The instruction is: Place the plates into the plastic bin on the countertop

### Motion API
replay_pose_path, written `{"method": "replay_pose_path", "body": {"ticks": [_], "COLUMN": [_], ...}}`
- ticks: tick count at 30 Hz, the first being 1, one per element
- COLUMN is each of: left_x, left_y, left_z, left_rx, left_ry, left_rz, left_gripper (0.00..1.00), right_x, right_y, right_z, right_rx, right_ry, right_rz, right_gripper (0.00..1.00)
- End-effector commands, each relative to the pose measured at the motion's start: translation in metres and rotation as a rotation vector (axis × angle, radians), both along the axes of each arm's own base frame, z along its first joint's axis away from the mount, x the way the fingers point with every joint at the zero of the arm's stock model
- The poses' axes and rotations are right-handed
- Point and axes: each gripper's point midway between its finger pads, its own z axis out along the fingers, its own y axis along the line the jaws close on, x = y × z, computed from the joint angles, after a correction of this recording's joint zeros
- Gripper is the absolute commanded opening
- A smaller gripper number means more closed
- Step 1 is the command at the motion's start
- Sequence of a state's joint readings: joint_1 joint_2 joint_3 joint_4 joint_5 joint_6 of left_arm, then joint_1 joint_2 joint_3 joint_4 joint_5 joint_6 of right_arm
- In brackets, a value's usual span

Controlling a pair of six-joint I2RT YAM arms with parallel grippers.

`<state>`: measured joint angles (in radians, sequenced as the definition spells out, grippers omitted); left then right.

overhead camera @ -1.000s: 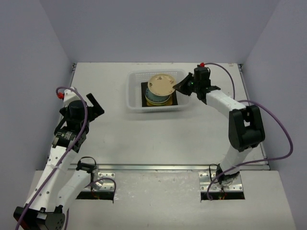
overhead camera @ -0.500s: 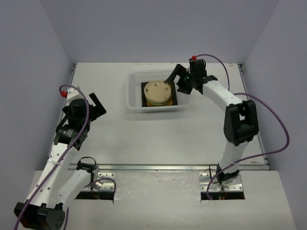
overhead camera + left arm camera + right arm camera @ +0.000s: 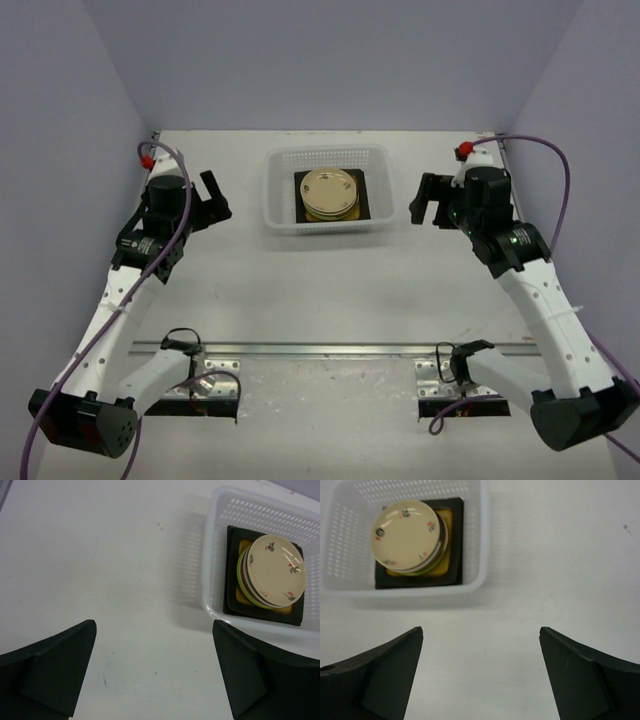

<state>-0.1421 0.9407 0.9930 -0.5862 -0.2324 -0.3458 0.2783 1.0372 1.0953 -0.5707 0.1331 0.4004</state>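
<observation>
Plates point(image 3: 330, 193) are seen from the top stacked inside the plastic bin point(image 3: 275, 200), which is set at the far middle of the countertop point(image 3: 330, 280). The left gripper point(image 3: 213, 198) is held left of the bin and the right gripper point(image 3: 425, 200) right of it, both apart from it. The jaws of each are spread and nothing is held. A metal rail point(image 3: 330, 348) is laid along the near edge.

From the left wrist, the bin is shown to the right. A cream plate point(image 3: 275, 570) with small painted marks is seen on top, a lime green rim point(image 3: 240, 577) beneath it, and a square dark plate point(image 3: 232, 605) with an amber centre at the bottom. The dark fingers point(image 3: 55, 675) are set wide apart over bare surface.

From the right wrist, the bin is shown to the far left with the stack inside. The jaws are spread wide, with nothing between them.
</observation>
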Motion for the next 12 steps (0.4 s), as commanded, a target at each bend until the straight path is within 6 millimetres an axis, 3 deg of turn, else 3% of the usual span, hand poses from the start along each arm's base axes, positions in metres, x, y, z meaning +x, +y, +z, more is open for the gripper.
{"method": "replay_pose_path", "body": {"ticks": [1,5,12], "left_x": [-0.005,-0.021,-0.033], "left_y": [-0.003,-0.003,0.005], "left_z": [0.044,0.047,0.045], "left_rx": [-0.007,-0.001,0.046], "left_ry": [-0.136,-0.215,-0.236], "left_rz": [-0.037,-0.061,-0.032], "left_gripper": [1.0,1.0,1.0], "right_x": [-0.042,-0.065,-0.074], "right_y": [-0.032,-0.031,-0.031], "right_z": [-0.015,-0.009,-0.017], "right_rx": [-0.144,-0.108,-0.097], "right_ry": [0.018,0.007,0.01], "right_rz": [-0.018,0.004,0.011], "right_gripper": [0.99,0.99,0.99]}}
